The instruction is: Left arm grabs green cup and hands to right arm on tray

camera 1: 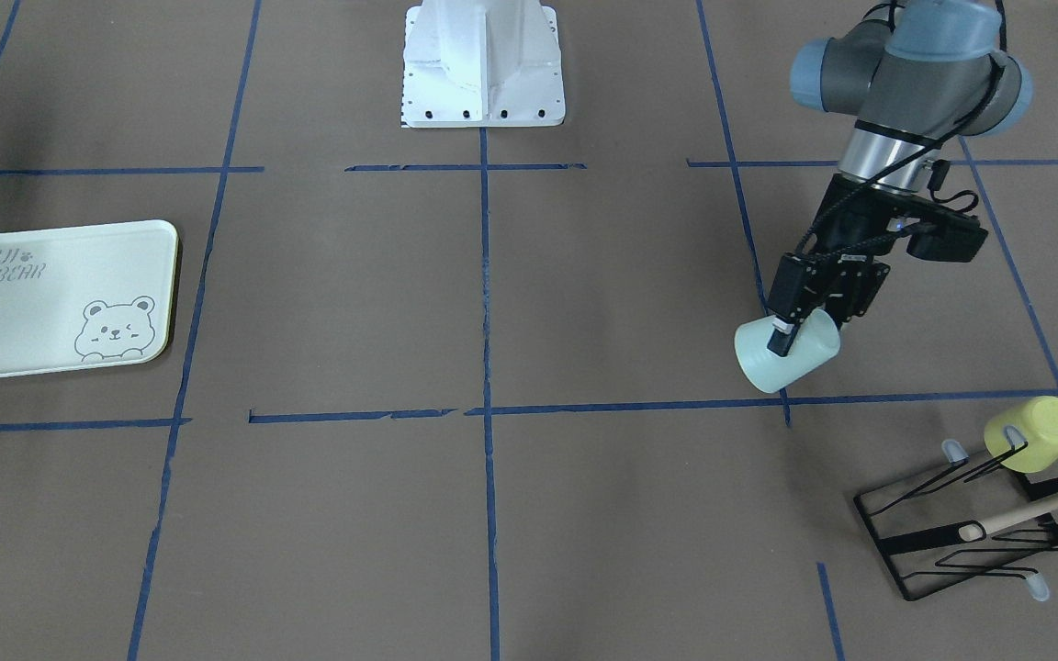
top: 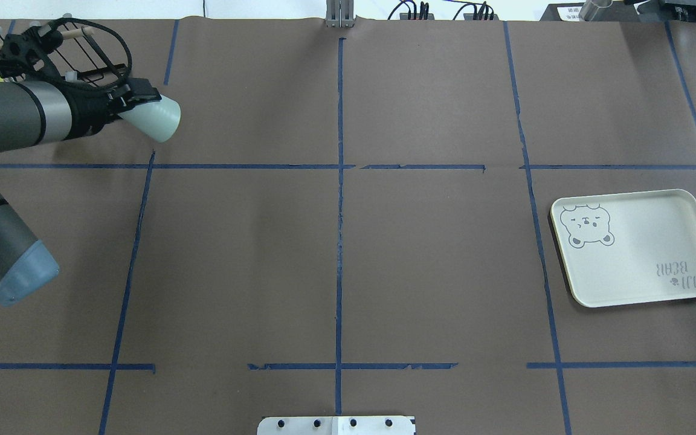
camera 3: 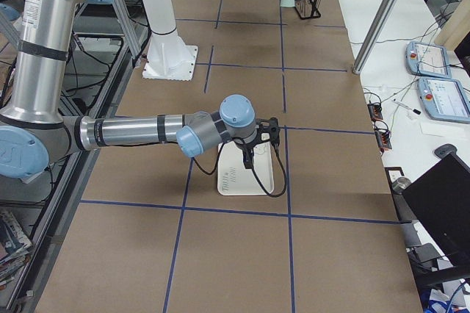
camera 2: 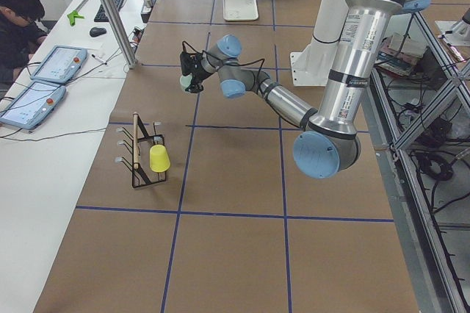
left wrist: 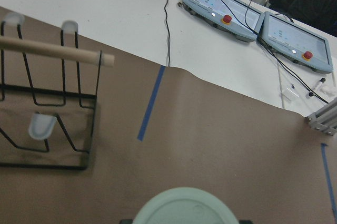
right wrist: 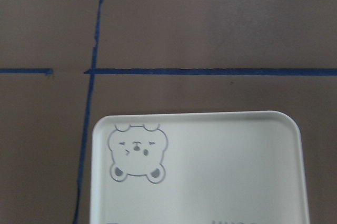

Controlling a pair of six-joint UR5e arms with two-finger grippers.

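Observation:
My left gripper (camera 1: 791,332) is shut on the green cup (camera 1: 784,356) and holds it tilted above the table, its open mouth pointing away from the wrist. The cup also shows in the overhead view (top: 156,118) and at the bottom of the left wrist view (left wrist: 184,209). The tray (camera 1: 24,308) lies flat and empty on the far side of the table (top: 644,260). My right gripper (camera 3: 248,153) hovers over the tray (camera 3: 239,181); it is open. The right wrist view shows the tray (right wrist: 210,171) below, with no fingers in view.
A black wire rack (camera 1: 961,537) with a wooden dowel stands close to the left gripper, with a yellow cup (camera 1: 1034,433) hung on one prong. The robot's white base (camera 1: 483,64) is at the table's edge. An operator (camera 2: 18,19) sits by the teach pendants.

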